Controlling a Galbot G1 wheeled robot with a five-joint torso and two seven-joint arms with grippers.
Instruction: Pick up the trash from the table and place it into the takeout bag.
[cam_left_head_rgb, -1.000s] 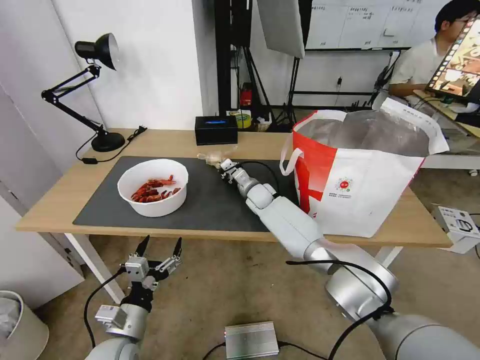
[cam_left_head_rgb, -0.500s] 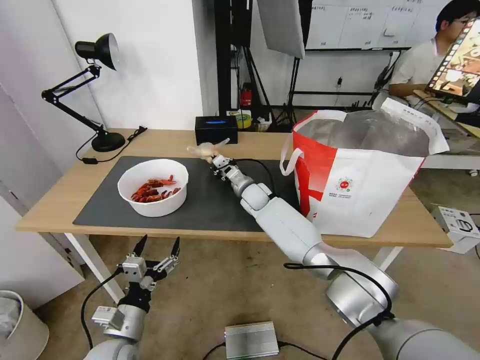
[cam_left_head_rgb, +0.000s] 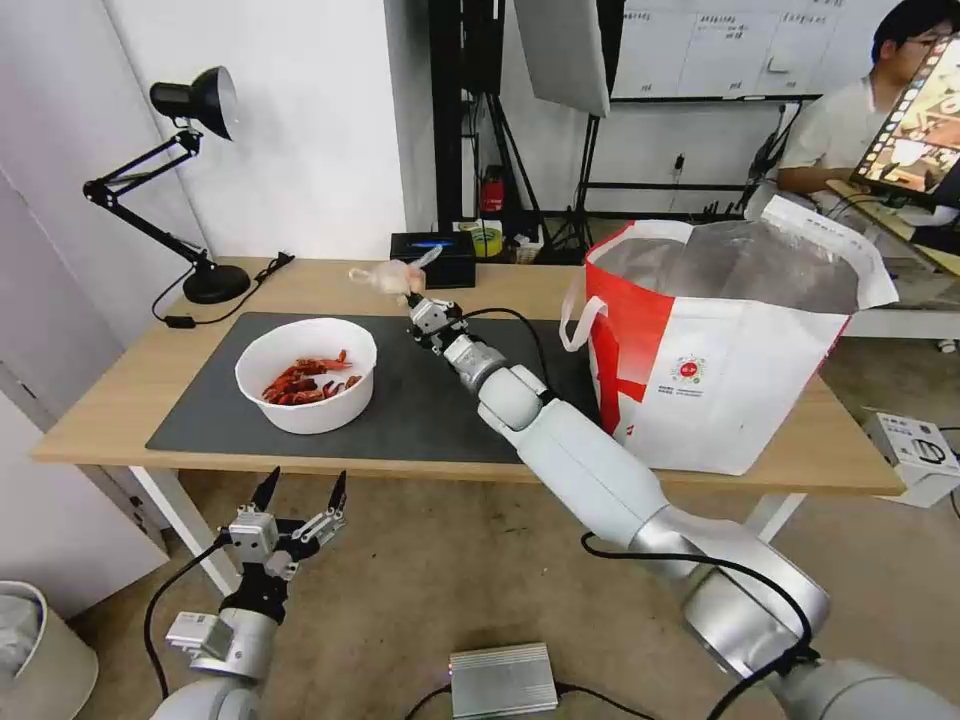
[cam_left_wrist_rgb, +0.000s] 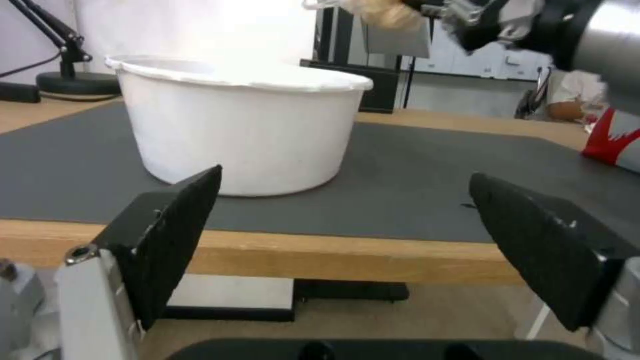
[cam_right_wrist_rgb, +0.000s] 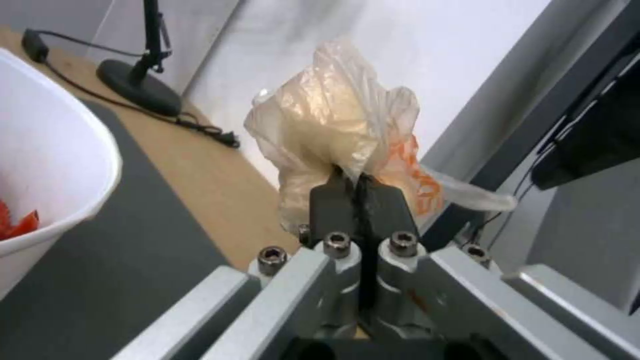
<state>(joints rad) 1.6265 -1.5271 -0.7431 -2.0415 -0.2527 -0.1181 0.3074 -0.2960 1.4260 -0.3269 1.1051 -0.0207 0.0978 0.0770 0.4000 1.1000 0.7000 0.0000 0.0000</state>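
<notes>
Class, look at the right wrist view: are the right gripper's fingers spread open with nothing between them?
No. The right gripper has its fingers pressed together, pinching the small knotted clear bag.

I can read no words, small round red logo with tiny unreadable print on the takeout bag (cam_left_head_rgb: 720, 370), whiteboard (cam_left_head_rgb: 730, 45) writing too faint

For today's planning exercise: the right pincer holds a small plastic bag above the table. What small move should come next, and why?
Probably swing the right pincer rightward toward the takeout bag. It is shut on the small knotted clear bag, held clear of the table, while the takeout bag's open top stands off to the right.
</notes>
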